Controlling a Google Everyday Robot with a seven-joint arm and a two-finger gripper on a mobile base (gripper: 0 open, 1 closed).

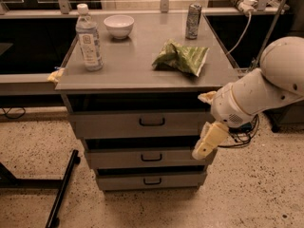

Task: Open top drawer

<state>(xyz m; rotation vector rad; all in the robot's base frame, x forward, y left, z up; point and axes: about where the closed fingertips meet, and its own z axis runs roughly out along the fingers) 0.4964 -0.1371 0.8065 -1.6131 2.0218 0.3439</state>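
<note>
The white arm (pixel 266 80) reaches in from the right, forearm slanting down to the front right corner of the bench (pixel 137 70), where the gripper (pixel 207 144) hangs pointing downward below the front edge.

Hand (pixel 205 145) by top drawer (pixel 109 125) rt end, maybe touching.

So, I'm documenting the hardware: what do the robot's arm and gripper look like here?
The arm is smooth white, built of rounded shells with a large domed joint and a speckled grille patch near the wrist. Dark cables loop beneath it. The gripper, by the right edge of the middle drawer, is pale cream and tapered. No markings show.
</note>
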